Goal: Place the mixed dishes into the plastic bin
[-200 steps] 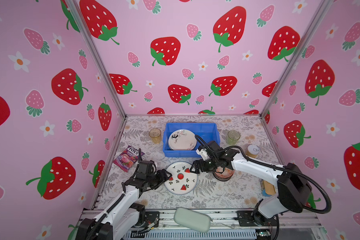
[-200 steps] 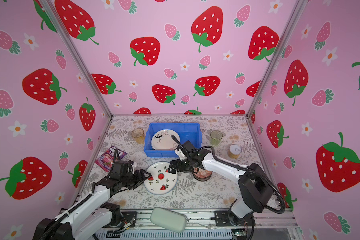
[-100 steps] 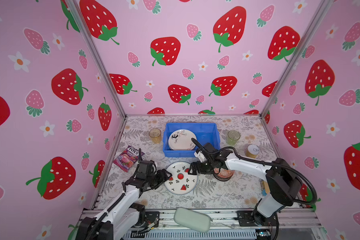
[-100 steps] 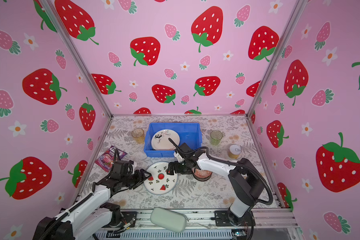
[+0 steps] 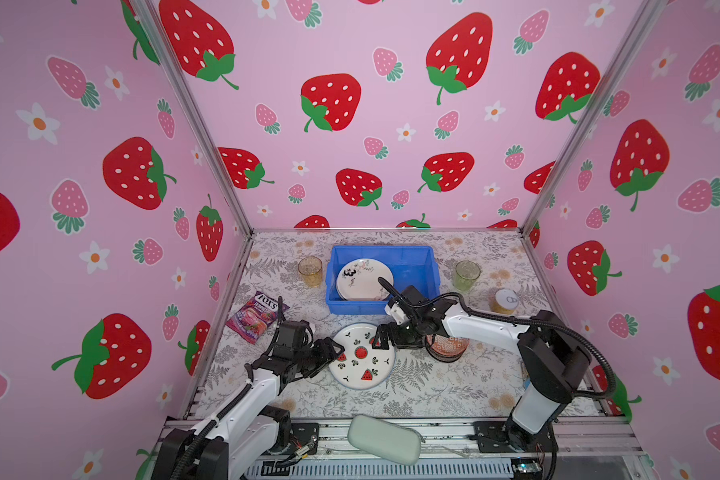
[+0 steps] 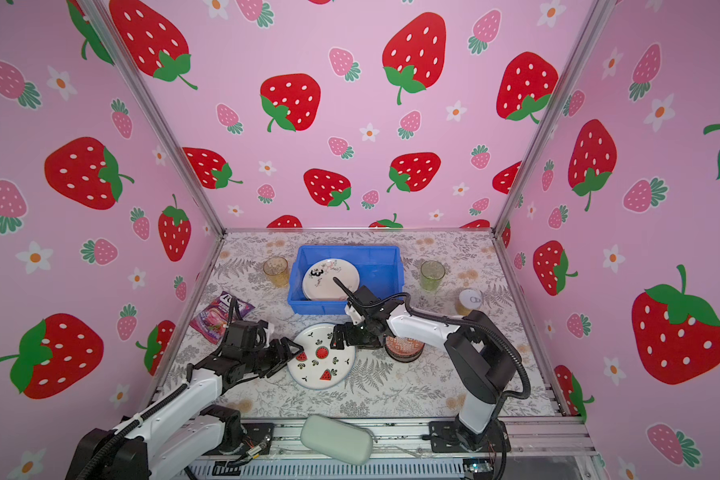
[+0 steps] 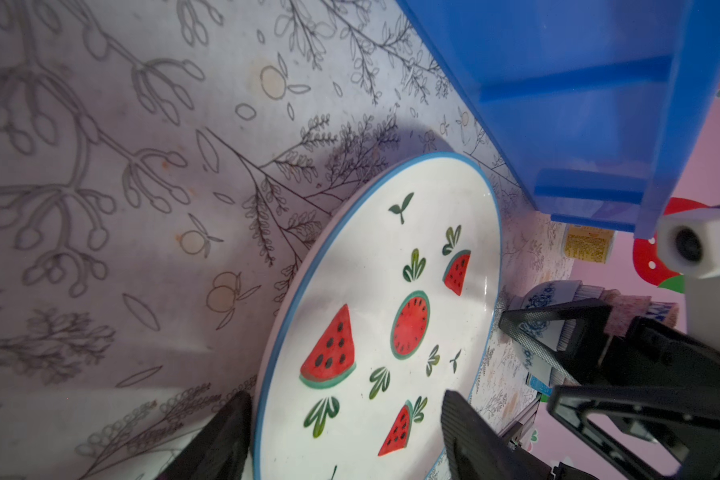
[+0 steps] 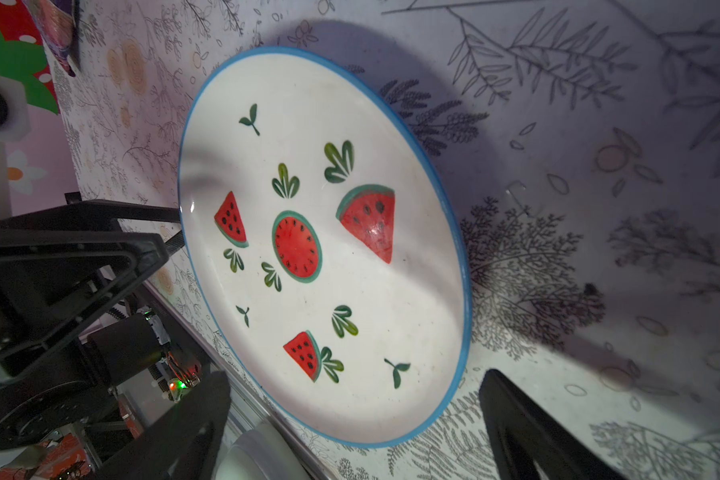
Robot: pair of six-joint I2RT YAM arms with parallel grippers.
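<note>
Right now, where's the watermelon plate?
In both top views the watermelon plate lies just in front of the blue bin, between the left tool and the right tool.

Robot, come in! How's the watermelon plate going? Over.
Left gripper, right gripper open at opposite rims. Watermelon plate on table. Blue bin beyond, one floral plate inside.

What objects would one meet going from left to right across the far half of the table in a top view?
Purple candy bag, amber tumbler, blue bin, green tumbler, white-lidded can.
</note>
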